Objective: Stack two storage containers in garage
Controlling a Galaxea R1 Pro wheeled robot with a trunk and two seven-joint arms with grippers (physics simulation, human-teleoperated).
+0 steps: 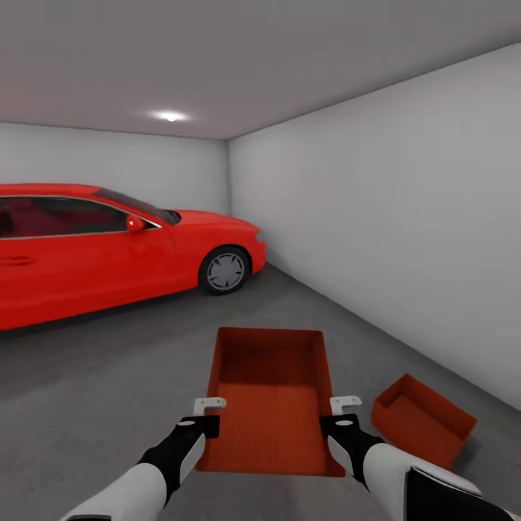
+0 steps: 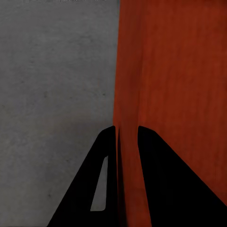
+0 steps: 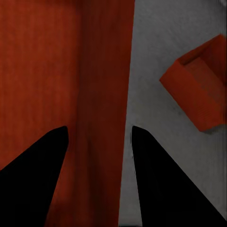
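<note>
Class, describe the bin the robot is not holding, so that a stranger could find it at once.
Start at the red car, then cross the grey floor to the white wall opposite. Near its foot lies a small orange-red bin, tilted and untouched. Its twin is gripped at both side walls.

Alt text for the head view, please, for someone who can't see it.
Both grippers, left and right, hold an open orange-red container by its side walls above the grey garage floor. A second container sits on the floor to its right; a red car is parked behind.
</note>
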